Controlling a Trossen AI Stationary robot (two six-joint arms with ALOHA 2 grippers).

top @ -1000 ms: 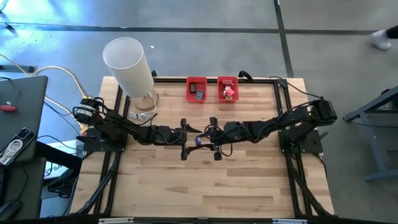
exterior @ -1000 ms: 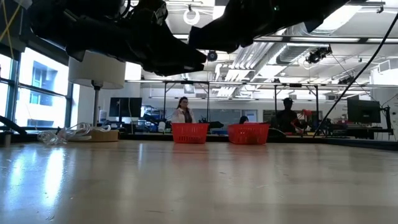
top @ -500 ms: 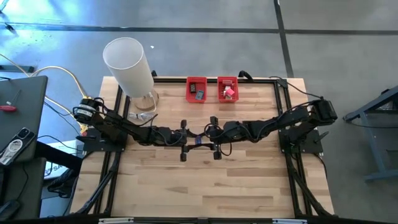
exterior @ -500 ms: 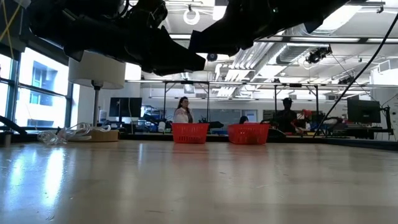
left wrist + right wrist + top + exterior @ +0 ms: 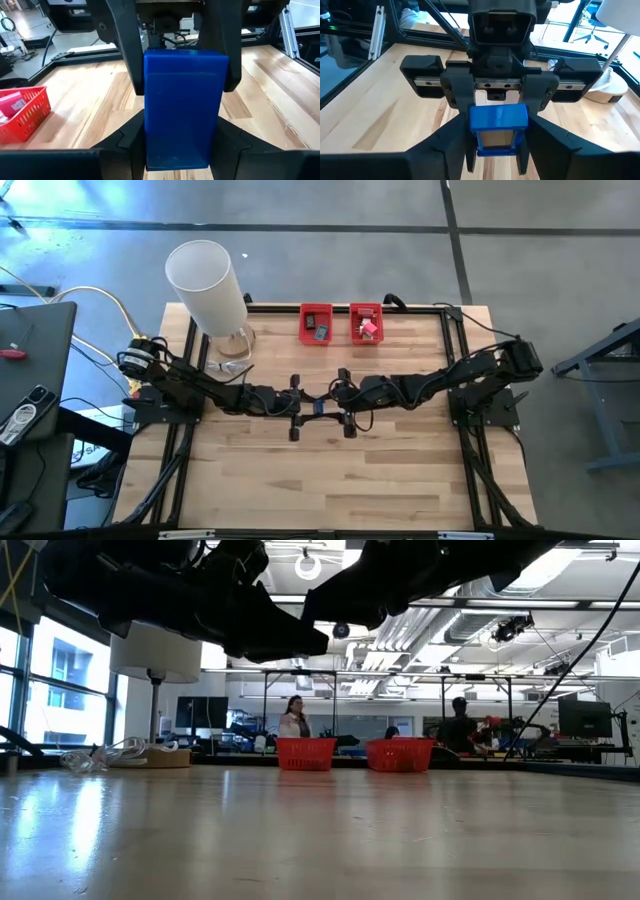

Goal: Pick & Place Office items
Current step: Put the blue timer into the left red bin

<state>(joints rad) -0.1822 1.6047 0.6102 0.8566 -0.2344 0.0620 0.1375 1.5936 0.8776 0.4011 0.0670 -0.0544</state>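
Blue block [image 5: 182, 107], flat and rectangular, sits in midair over the middle of my counter [image 5: 330, 470], caught between both hands. My left hand [image 5: 297, 406] pinches it by the sides. My right hand [image 5: 345, 408] faces it nose to nose with its fingers [image 5: 457, 137] flanking the block; I cannot tell whether they still press it. Two red bins [image 5: 316, 323] stand at the far edge.

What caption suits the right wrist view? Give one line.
Left gripper, facing the camera, shut on the blue block, with the right gripper at its near end.
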